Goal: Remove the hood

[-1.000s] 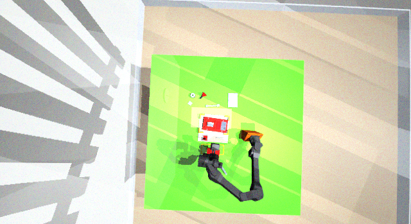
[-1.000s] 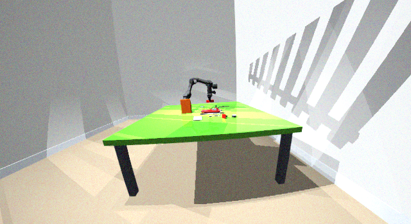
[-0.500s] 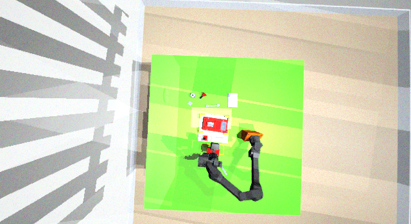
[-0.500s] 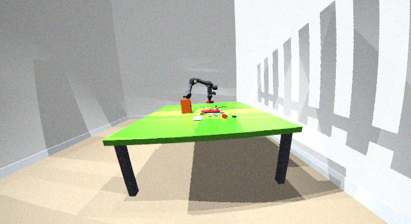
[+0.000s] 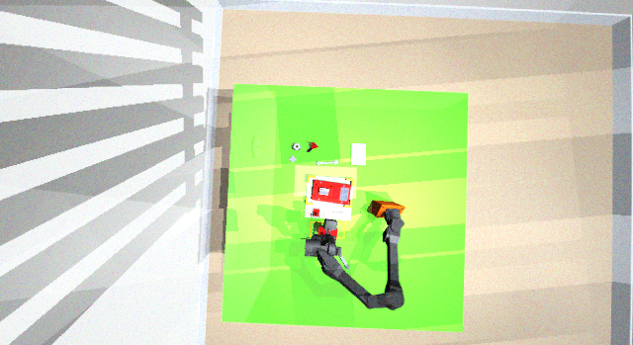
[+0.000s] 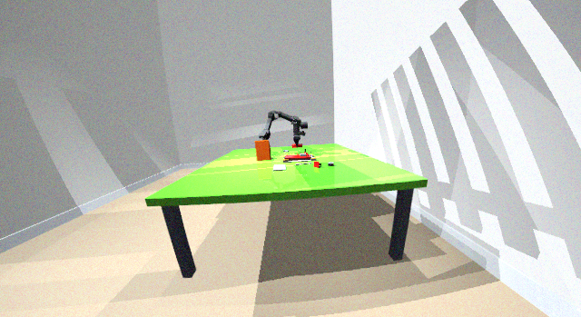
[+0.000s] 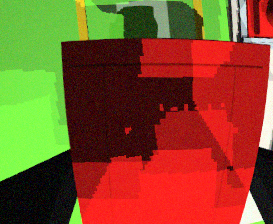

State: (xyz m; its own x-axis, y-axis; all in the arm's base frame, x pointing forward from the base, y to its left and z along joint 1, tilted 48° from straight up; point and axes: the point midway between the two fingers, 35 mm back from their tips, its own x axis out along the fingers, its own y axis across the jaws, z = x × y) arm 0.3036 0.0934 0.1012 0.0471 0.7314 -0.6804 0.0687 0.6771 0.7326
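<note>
My gripper [image 5: 328,231] [image 6: 297,143] [image 7: 164,157] is grasping the red hood [image 5: 323,232] [image 6: 299,145] [image 7: 162,115], with one dark finger at each side of it. The hood is in the air, above the green table [image 5: 420,137] [image 6: 290,190], and it does not rest there. Its broad red face fills the most part of my wrist view, with dark shadow over one portion.

From the top, the hood appears over the marked area [image 5: 342,236] [image 7: 82,20], whose yellow lines come out around it. I cannot tell exactly how well it is centred.

Next to this area is the toy car [image 5: 331,192] [image 6: 297,157], red, on a white base [image 5: 341,213]; the hood is off and apart from it.

Further outward, my black arm [image 5: 393,261] [image 6: 269,123] bends back toward an orange block [image 5: 387,208] [image 6: 262,150], which stands on the table. On the far side of the car from my gripper lie a white card [image 5: 358,154] [image 6: 279,167], a thin pale bar [image 5: 327,162], a small red and black piece [image 5: 313,146] [image 6: 317,164] and a small round piece [image 5: 296,146] [image 6: 330,163].
</note>
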